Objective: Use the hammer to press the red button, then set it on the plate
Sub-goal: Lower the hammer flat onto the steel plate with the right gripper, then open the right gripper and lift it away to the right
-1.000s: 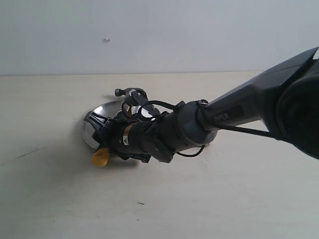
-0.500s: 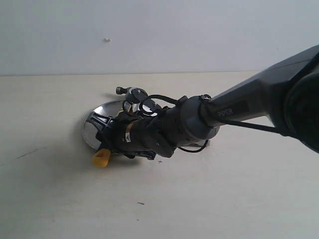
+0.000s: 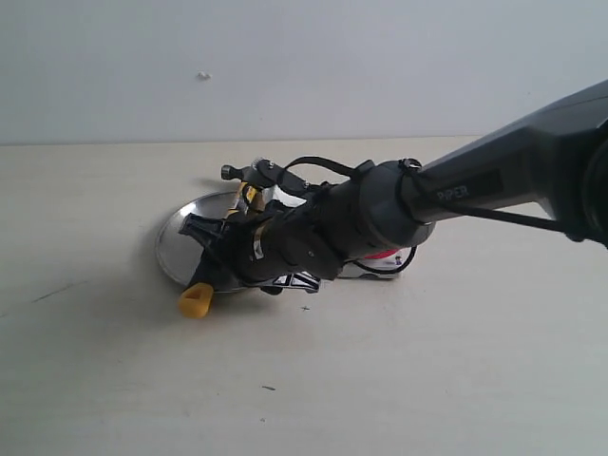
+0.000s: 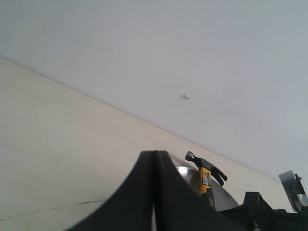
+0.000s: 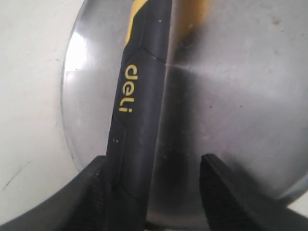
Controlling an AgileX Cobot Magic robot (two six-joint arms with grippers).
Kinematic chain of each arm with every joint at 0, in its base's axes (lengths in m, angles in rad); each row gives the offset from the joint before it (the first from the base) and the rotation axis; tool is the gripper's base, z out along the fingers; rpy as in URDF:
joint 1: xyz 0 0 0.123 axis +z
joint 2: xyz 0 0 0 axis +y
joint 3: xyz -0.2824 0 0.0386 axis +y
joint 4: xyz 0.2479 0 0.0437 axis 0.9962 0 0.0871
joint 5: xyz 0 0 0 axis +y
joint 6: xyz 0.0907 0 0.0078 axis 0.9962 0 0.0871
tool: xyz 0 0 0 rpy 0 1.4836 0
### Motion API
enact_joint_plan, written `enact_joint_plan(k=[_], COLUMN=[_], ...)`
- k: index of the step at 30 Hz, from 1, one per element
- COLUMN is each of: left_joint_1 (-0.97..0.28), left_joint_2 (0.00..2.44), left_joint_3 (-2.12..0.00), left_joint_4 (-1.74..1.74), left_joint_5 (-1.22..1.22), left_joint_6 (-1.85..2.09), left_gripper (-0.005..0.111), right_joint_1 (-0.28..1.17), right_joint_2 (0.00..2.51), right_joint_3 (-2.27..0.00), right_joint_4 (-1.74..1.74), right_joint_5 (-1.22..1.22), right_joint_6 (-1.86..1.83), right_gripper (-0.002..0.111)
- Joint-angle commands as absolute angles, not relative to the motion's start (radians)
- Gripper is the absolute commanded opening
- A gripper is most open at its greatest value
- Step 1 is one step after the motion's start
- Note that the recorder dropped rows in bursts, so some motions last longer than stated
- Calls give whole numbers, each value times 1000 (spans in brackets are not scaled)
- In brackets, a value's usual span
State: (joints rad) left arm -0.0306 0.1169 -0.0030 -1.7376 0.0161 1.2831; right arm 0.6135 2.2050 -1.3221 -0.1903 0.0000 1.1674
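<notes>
The hammer (image 3: 237, 195) lies across the silver plate (image 3: 173, 242), its dark head (image 4: 206, 163) over the far rim and its yellow end (image 3: 195, 301) sticking out past the near rim. My right gripper (image 5: 154, 192) is open just above the plate, and the black "deli" handle (image 5: 137, 101) lies against one of its fingers (image 5: 94, 195), the other finger standing well apart. A sliver of the red button (image 3: 385, 255) shows under the right arm. My left gripper (image 4: 155, 156) is shut on nothing, off to the plate's side.
The right arm (image 3: 456, 199) reaches across from the right and hides most of the plate's right half and the button. Pale tabletop (image 3: 104, 380) lies around the plate, with a white wall (image 3: 304, 66) behind.
The right arm has drawn back a little to the right, uncovering a sliver of the red button. The hammer has stayed across the plate.
</notes>
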Motion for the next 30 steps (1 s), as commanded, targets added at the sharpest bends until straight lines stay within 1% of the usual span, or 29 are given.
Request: enact_joint_plan(k=[1, 7, 9, 10, 14, 15, 19, 24, 30], left_joint_1=[-30, -30, -30, -30, -30, -30, -30, -30, -30], left_joint_2=[114, 114, 114, 114, 114, 114, 114, 114, 114], left_joint_3=[0, 0, 0, 0, 0, 0, 0, 0, 0], left_joint_4=[-1744, -1744, -1744, -1744, -1744, -1744, -1744, -1744, -1744], left_joint_5=[16, 16, 16, 16, 16, 16, 16, 16, 16], left_joint_6=[1286, 1286, 1286, 1286, 1286, 1286, 1286, 1286, 1286], left_gripper=[0, 0, 0, 0, 0, 0, 0, 0, 0], right_joint_1=[606, 606, 606, 606, 641, 649, 684, 735, 744], right_joint_2=[2141, 2039, 1996, 1970, 1850, 1811, 1631, 1356, 1055], right_joint_3=[-1319, -1319, -1319, -1314, -1225, -1198, -1032, -760, -501], right_joint_4=[-218, -225, -228, -246, -441, -496, -669, -891, -966], right_joint_5=[44, 146, 195, 211, 240, 238, 238, 229, 201], right_joint_6=[1106, 1037, 988, 972, 971, 981, 1045, 1187, 1231], right_gripper=[54, 54, 52, 46, 6, 0, 0, 0, 0])
